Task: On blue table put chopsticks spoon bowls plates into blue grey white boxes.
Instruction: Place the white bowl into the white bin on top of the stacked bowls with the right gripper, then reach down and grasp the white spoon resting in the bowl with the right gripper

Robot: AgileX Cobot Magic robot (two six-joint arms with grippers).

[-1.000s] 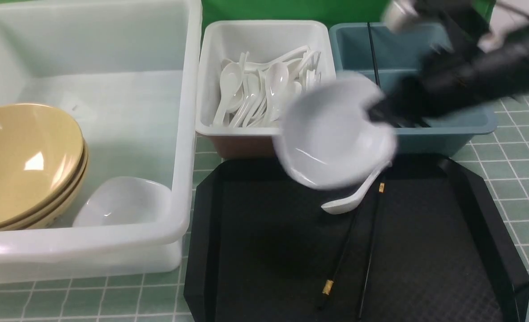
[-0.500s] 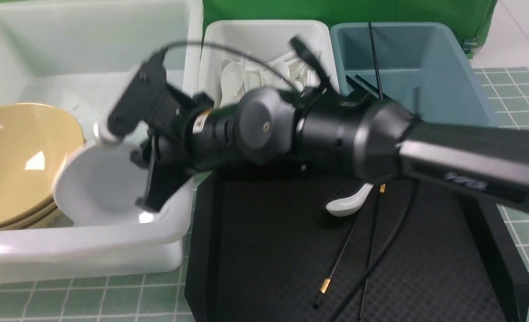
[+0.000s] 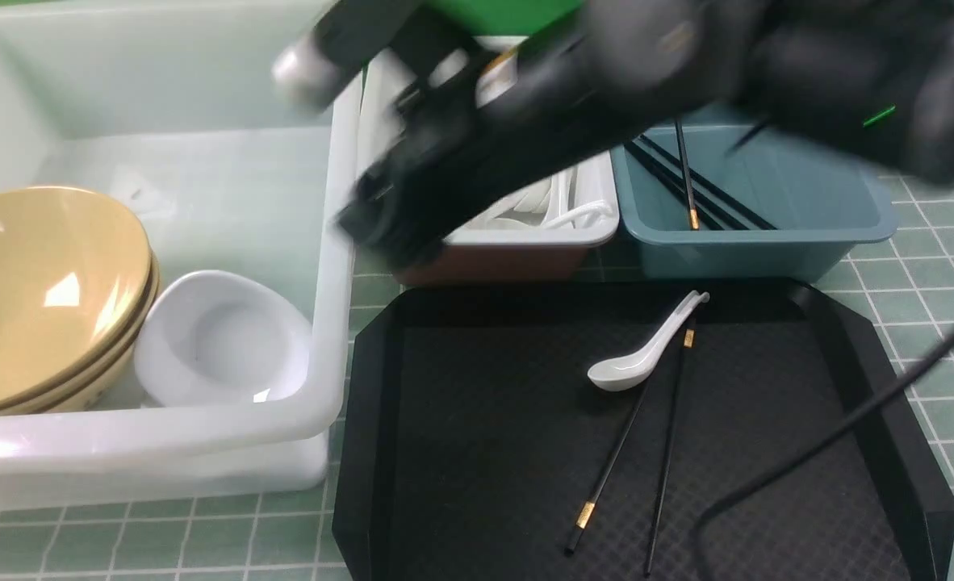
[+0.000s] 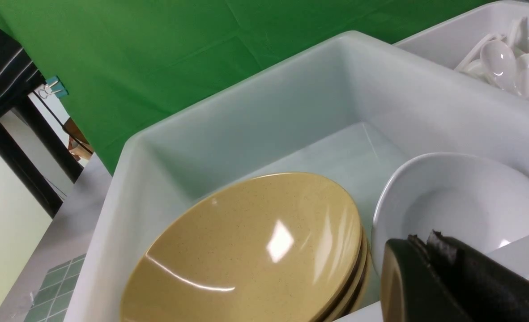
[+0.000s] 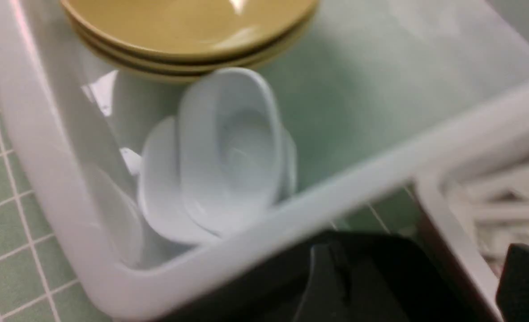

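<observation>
Stacked tan bowls (image 3: pixel 33 290) and white plates (image 3: pixel 219 339) lie in the large translucent white box (image 3: pixel 202 428). In the right wrist view two plates (image 5: pixel 228 152) are nested. My right gripper (image 3: pixel 384 230), blurred, is open and empty above the gap between that box and the white box (image 3: pixel 541 236) of spoons; its fingers (image 5: pixel 336 277) stand wide apart. My left gripper (image 4: pixel 425 243) is shut and empty by the large box's near rim, beside the plate (image 4: pixel 461 205) and bowls (image 4: pixel 255 246). One spoon (image 3: pixel 638 363) and two chopsticks (image 3: pixel 663 436) lie on the black tray (image 3: pixel 485 452).
The blue-grey box (image 3: pixel 767 242) at the back right holds several chopsticks (image 3: pixel 691 186). My right arm crosses over the back boxes and hides most of the white box. A black cable (image 3: pixel 848 420) hangs over the tray's right side. The tiled table (image 3: pixel 929 307) shows around the tray.
My right gripper carried a white plate from above the tray leftward into the large box, let it go onto the other plate, and has lifted back away, empty.
</observation>
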